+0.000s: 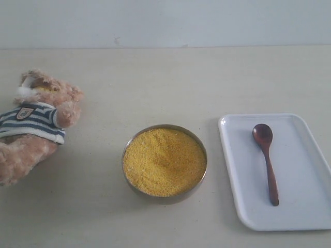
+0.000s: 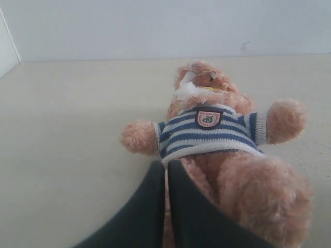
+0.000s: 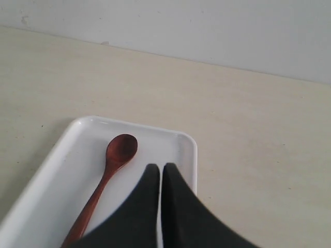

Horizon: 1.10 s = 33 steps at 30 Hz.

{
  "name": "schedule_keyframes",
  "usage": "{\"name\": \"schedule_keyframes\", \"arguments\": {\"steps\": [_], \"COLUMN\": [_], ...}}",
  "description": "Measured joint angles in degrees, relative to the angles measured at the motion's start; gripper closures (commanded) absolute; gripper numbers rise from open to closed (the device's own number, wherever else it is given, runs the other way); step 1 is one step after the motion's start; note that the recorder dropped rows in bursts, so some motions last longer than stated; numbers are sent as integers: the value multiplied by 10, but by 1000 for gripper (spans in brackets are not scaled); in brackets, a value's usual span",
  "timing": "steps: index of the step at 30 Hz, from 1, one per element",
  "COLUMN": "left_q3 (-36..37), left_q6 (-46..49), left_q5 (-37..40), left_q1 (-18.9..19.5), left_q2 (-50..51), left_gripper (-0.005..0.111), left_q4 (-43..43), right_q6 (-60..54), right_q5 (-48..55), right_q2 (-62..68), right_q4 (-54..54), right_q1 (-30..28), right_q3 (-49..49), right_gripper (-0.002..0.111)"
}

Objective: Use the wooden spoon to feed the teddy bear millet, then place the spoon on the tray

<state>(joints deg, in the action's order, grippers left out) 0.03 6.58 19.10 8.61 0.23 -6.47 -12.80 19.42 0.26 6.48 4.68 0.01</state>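
The teddy bear (image 1: 31, 124) lies on its back at the table's left edge, in a striped shirt; yellow grains sit on its muzzle (image 1: 45, 89). In the left wrist view the bear (image 2: 222, 139) fills the middle, and my left gripper (image 2: 166, 166) is shut with nothing in it, held up on the near side of the bear. Millet (image 1: 164, 160) fills a metal bowl at the centre. The wooden spoon (image 1: 267, 160) lies on the white tray (image 1: 305, 206) at the right. My right gripper (image 3: 161, 169) is shut and empty, held up on the near side of the tray (image 3: 57, 170). Neither gripper shows in the exterior view.
The metal bowl (image 1: 201, 178) stands between bear and tray. A pale wall (image 1: 165, 20) runs along the table's far edge. A few stray grains lie on the table near the bear (image 2: 305, 150).
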Motion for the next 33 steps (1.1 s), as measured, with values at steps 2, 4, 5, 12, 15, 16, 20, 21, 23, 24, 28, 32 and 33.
{"name": "schedule_keyframes", "arguments": {"steps": [2, 4, 5, 12, 15, 16, 20, 21, 23, 24, 28, 32, 33], "left_q3": [0, 0, 0, 0, 0, 0, 0, 0, 0, 0, 0, 0, 0], "left_q6": [0, 0, 0, 0, 0, 0, 0, 0, 0, 0, 0, 0, 0], "left_q5": [0, 0, 0, 0, 0, 0, 0, 0, 0, 0, 0, 0, 0], "left_q1": [0, 0, 0, 0, 0, 0, 0, 0, 0, 0, 0, 0, 0], "left_q2": [0, 0, 0, 0, 0, 0, 0, 0, 0, 0, 0, 0, 0], "left_gripper": [103, 103, 103, 103, 103, 103, 103, 103, 103, 103, 103, 103, 103], "left_q4": [0, 0, 0, 0, 0, 0, 0, 0, 0, 0, 0, 0, 0], "right_q6": [0, 1, 1, 3, 4, 4, 5, 5, 5, 5, 5, 7, 7], "right_q5": [0, 0, 0, 0, 0, 0, 0, 0, 0, 0, 0, 0, 0], "right_q2": [0, 0, 0, 0, 0, 0, 0, 0, 0, 0, 0, 0, 0], "right_q4": [0, 1, 2, 2, 2, 2, 2, 2, 2, 2, 2, 2, 2], "right_q1": [0, 0, 0, 0, 0, 0, 0, 0, 0, 0, 0, 0, 0], "right_q3": [0, 0, 0, 0, 0, 0, 0, 0, 0, 0, 0, 0, 0], "right_gripper": [107, 107, 107, 107, 107, 107, 107, 107, 107, 107, 107, 107, 107]}}
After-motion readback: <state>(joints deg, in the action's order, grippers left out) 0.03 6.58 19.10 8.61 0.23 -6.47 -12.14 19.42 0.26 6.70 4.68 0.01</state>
